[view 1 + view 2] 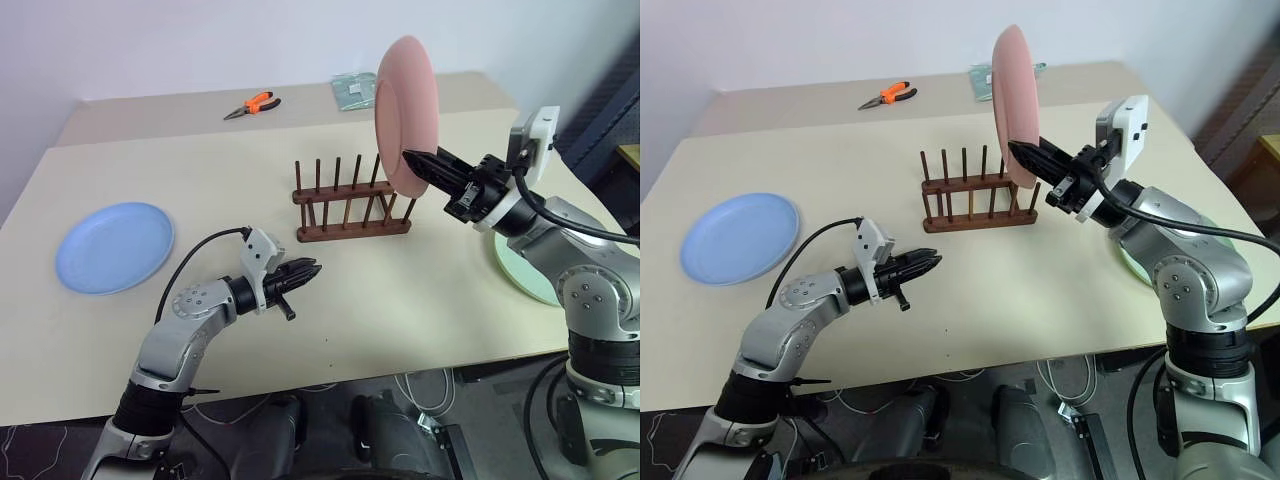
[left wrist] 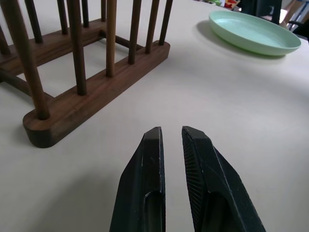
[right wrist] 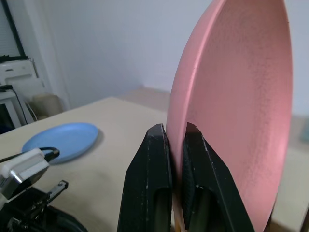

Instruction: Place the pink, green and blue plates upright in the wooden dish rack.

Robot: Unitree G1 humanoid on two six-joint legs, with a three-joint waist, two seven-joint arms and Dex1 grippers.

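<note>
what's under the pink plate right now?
The rack's right end stands below the pink plate, which the right hand holds upright by its edge. The plate's lower rim covers the last pegs, so contact can't be judged.

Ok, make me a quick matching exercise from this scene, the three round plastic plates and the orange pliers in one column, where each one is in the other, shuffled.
Things:
1. round salmon pink plastic plate
2. round light blue plastic plate
3. round mint green plastic plate
4. orange-handled pliers

Places:
A. flat on the table, robot's left side
B. far edge of the table
C. held upright by the right gripper at the dark wooden rack
D. flat on the table, robot's right side

Pairs: 1-C, 2-A, 3-D, 4-B
</note>
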